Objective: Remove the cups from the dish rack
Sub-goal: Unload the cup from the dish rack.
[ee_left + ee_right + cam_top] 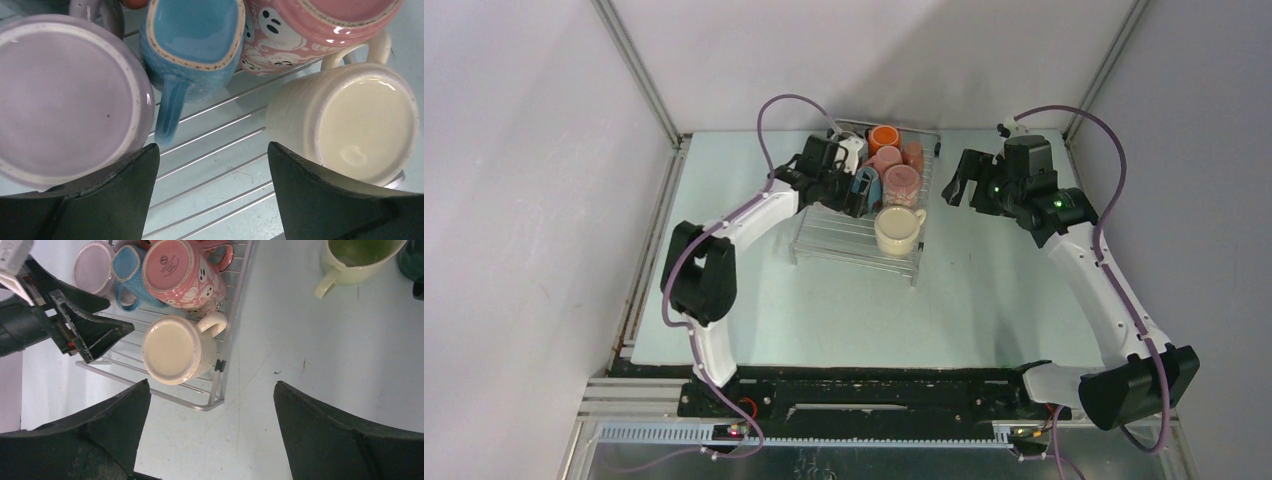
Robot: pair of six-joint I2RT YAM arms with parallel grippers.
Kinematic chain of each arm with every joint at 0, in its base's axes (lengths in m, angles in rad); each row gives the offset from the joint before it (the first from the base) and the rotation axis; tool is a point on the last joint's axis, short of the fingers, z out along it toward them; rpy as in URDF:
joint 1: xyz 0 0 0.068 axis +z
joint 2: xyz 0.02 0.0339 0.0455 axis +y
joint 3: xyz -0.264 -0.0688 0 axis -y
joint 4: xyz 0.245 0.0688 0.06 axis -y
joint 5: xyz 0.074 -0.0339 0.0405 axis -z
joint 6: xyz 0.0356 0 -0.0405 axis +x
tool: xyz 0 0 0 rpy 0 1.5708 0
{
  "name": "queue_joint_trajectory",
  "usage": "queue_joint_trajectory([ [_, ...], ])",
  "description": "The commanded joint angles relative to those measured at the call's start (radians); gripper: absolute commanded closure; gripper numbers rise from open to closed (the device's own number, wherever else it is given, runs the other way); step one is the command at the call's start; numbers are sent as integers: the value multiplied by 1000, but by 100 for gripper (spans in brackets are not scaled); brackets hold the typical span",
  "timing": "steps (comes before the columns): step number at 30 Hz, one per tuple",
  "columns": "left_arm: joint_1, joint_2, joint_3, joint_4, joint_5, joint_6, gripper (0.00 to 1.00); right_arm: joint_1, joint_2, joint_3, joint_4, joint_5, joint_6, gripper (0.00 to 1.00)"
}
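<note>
The dish rack stands mid-table with cups crowded at its far end: orange, pink, speckled pink, and a cream cup upside down nearer the front. My left gripper hangs open over bare rack wires, with the lilac cup on its left, the cream cup on its right, and the blue cup ahead. My right gripper is open and empty, above the table beside the rack's right corner.
A pale green cup and a dark teal one stand on the table right of the rack. Grey walls close in on the table's left, back and right. The left arm's fingers reach over the rack's left side.
</note>
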Motion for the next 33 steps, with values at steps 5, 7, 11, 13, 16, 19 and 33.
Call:
queue_joint_trajectory([
  [5, 10, 48, 8, 78, -20, 36, 12, 14, -22, -1, 21, 2, 16, 0],
  [7, 10, 49, 3, 93, -42, 36, 12, 16, -21, -2, 24, 2, 15, 0],
  [11, 11, 64, 5, 100, -45, 40, 12, 21, -19, -12, 31, 0, 15, 0],
  [13, 10, 71, 6, 101, -36, 40, 13, 24, -16, -14, 31, 0, 16, 0],
  [16, 8, 74, -1, 103, -18, 40, 15, 26, -13, -18, 34, 1, 16, 0],
  [19, 3, 59, -22, 116, -9, 40, 18, 30, -11, -21, 37, 1, 17, 0],
  [33, -30, -26, -118, 176, -24, 18, 41, 55, 6, -36, 56, 10, 28, 0],
])
